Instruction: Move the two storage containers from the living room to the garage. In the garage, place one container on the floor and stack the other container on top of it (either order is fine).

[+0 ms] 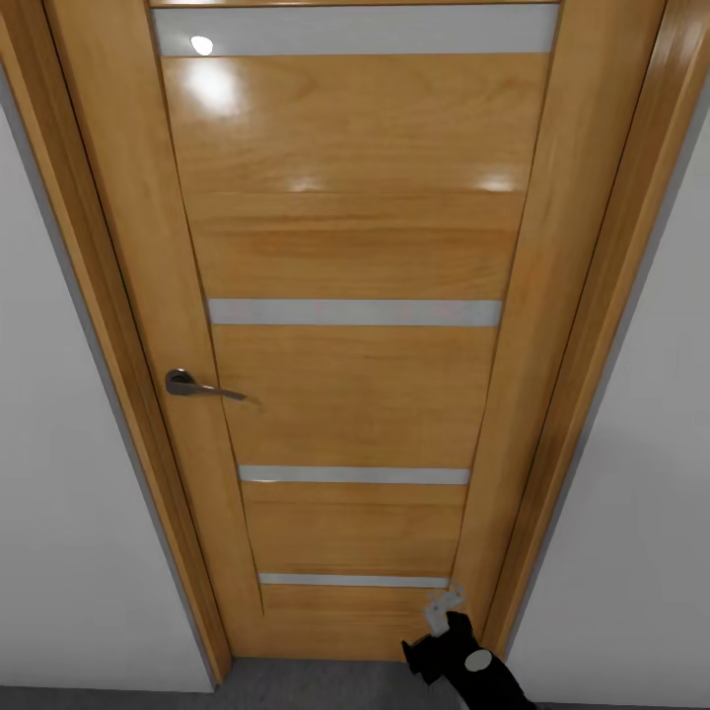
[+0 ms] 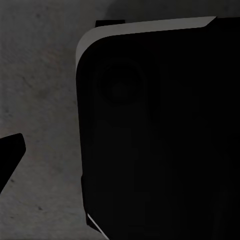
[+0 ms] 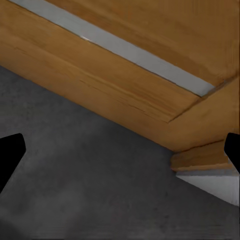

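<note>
Right tool (image 1: 446, 603) low by shut wooden door (image 1: 345, 325), fingers apart, holding nothing. Left tool: can't tell open or shut. Bins not seen. Grey floor (image 3: 90, 170) below. Step: travelling between rooms. Next: press handle (image 1: 197, 386), get door open.

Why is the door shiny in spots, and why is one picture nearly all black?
Head view: bright glare spots sit on the glossy wooden door near its top, reflections of lights. Left wrist view: a dark, unlit body close to the camera blocks most of the frame, beside mottled grey floor. Right wrist view: evenly lit and a bit soft, no glare.
</note>
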Robot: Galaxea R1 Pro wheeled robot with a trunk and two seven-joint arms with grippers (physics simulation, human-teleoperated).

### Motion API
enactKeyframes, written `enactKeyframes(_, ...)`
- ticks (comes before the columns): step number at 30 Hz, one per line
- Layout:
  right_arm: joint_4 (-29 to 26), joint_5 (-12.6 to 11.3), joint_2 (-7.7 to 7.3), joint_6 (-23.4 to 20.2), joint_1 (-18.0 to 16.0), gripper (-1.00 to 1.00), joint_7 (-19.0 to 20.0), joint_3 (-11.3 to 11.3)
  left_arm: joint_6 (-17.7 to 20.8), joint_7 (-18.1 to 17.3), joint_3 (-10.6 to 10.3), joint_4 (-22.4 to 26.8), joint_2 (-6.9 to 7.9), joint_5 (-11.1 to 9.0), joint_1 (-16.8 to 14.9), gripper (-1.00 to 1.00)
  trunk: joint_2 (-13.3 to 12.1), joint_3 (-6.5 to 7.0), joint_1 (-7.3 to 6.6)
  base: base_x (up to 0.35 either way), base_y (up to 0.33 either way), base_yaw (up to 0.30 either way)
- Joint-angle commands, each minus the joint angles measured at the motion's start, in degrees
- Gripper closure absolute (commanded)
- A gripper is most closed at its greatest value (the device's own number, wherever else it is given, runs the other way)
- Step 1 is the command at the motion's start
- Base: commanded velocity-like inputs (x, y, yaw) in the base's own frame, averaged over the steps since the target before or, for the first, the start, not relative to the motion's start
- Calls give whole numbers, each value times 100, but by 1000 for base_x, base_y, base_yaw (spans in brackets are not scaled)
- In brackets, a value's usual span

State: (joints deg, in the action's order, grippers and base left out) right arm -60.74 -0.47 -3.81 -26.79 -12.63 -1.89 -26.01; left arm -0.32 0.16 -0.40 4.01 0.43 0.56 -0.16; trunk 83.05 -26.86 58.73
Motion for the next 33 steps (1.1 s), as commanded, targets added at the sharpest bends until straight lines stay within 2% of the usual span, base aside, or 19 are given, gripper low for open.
enactKeyframes(1,-115,-1,2,-70,-3,-100,-23,-19,-3,2,-4,3,0,6,-1,-100,3,-7,0,0,0,0)
enactKeyframes(7,-839,89,347,-687,-7,-100,-57,-26,-3,2,-4,3,1,6,-1,-100,3,-7,0,0,0,0)
enactKeyframes(12,-1200,644,712,-952,-7,-100,-57,-27,-3,2,-4,3,1,6,-1,-100,3,-7,0,0,0,0)
enactKeyframes(13,-1246,746,841,-1003,-9,-100,-57,-27,-3,2,-4,3,1,6,-1,-100,3,-7,0,0,0,0)
enactKeyframes(17,-1546,951,1095,-1226,-36,-100,-55,-27,-3,2,-4,3,5,6,-1,-100,3,-7,0,0,0,0)
enactKeyframes(21,-1738,1153,1285,-1539,-300,-100,-42,-27,-3,2,-4,3,2,6,-1,-100,3,-7,0,0,0,0)
enactKeyframes(24,-1784,1189,1381,-1660,-430,-100,-45,-27,-3,2,-4,3,2,6,-1,-100,3,-7,0,0,0,0)
enactKeyframes(29,-1888,1212,1381,-1783,-678,-100,-54,-27,-3,2,-4,3,1,6,-1,-100,3,-7,0,0,0,0)
enactKeyframes(30,-2167,1330,1381,-2157,-809,-100,-64,-33,-3,2,-4,3,0,6,-1,-100,3,-7,0,0,0,0)
enactKeyframes(33,-2398,1465,1381,-2343,-828,-100,-65,-35,-3,2,-4,3,2,6,-1,-100,3,-7,0,0,0,0)
